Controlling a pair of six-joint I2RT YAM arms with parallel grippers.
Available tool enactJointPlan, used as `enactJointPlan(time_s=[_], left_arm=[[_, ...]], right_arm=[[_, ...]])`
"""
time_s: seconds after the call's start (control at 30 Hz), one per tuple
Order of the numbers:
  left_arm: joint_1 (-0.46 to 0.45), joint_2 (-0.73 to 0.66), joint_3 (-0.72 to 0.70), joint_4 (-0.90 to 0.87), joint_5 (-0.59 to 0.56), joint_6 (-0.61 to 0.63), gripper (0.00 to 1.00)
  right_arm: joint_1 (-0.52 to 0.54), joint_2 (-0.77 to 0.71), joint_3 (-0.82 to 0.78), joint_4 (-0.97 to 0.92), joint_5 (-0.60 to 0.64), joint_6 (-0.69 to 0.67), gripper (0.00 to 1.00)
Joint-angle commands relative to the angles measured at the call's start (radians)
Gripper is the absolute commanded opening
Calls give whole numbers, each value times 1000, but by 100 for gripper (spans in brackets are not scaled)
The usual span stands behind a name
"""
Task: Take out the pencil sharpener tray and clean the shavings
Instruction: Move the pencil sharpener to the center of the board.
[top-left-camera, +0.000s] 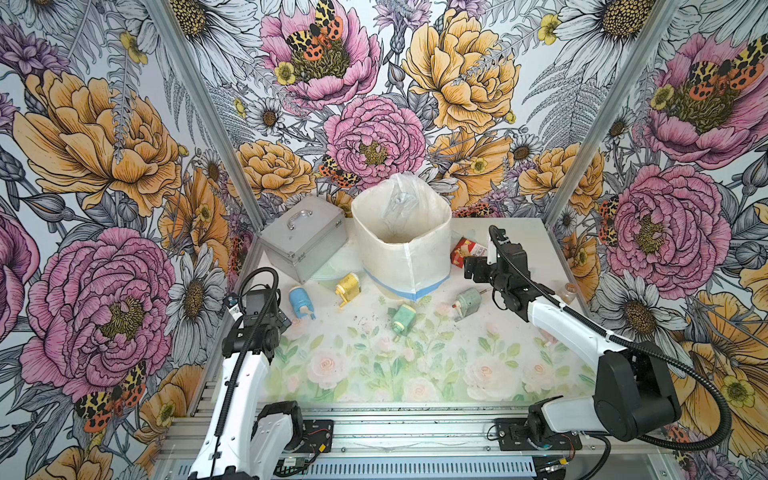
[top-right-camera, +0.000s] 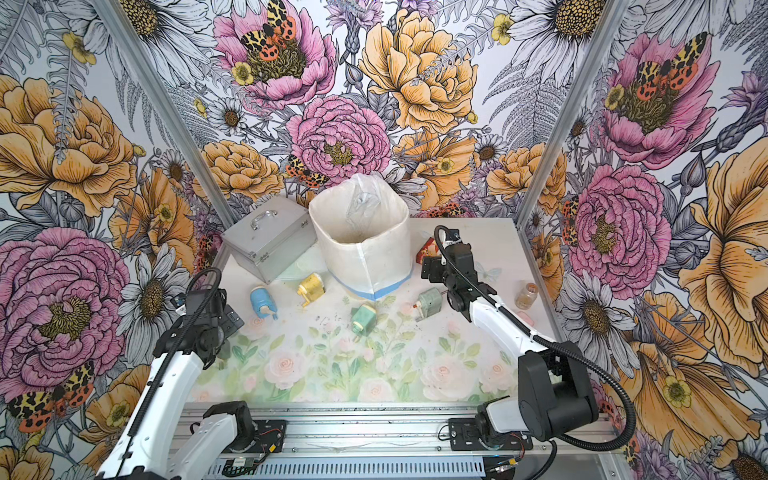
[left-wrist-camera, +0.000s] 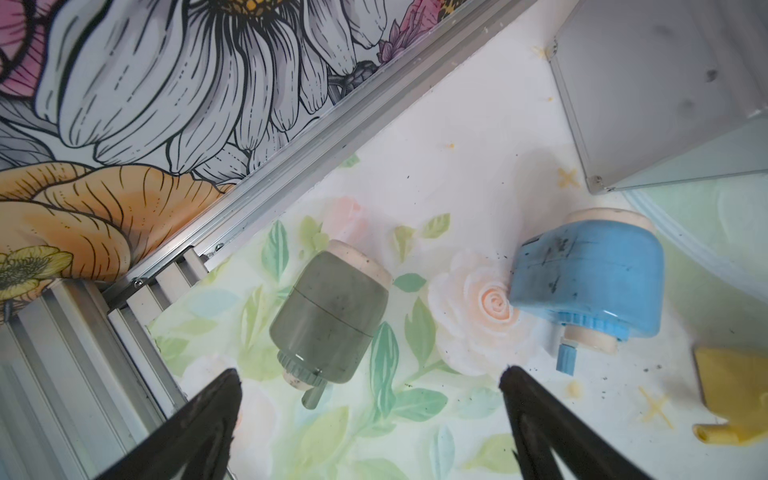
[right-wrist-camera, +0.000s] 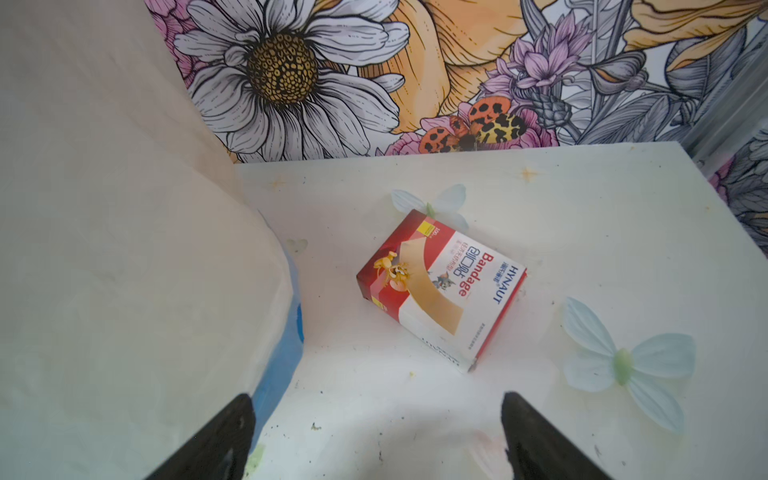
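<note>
Five pencil sharpeners lie on the bench: a blue one and a yellow one toward the back left, a green one near the middle, a grey-green one to its right, and a dark grey one by the left edge. The left gripper hangs over that dark grey one, jaws spread wide, holding nothing. The right gripper is beside the lined bin at the back, just as wide and empty, facing a bandage box. The shavings are dark flecks strewn on the bench between the blue and green sharpeners. Whether any tray is pulled out I cannot tell from here. A metal case sits in the back left corner.
</note>
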Motion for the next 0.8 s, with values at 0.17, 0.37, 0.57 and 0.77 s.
enactJointPlan(time_s=[0.17,0.37,0.57,0.77], left_arm=[[88,73,25,-7,-2,-82,99],[150,86,-59,149,112,-18,99],[195,128,-108,248,225,49,99],[198,119,-127,272,225,55,99]], right_arm=[[5,46,48,-28,-72,20,94],[3,44,44,-28,-103,38,94],[5,47,48,-28,-140,61,94],[4,41,45,-28,-153,70,94]])
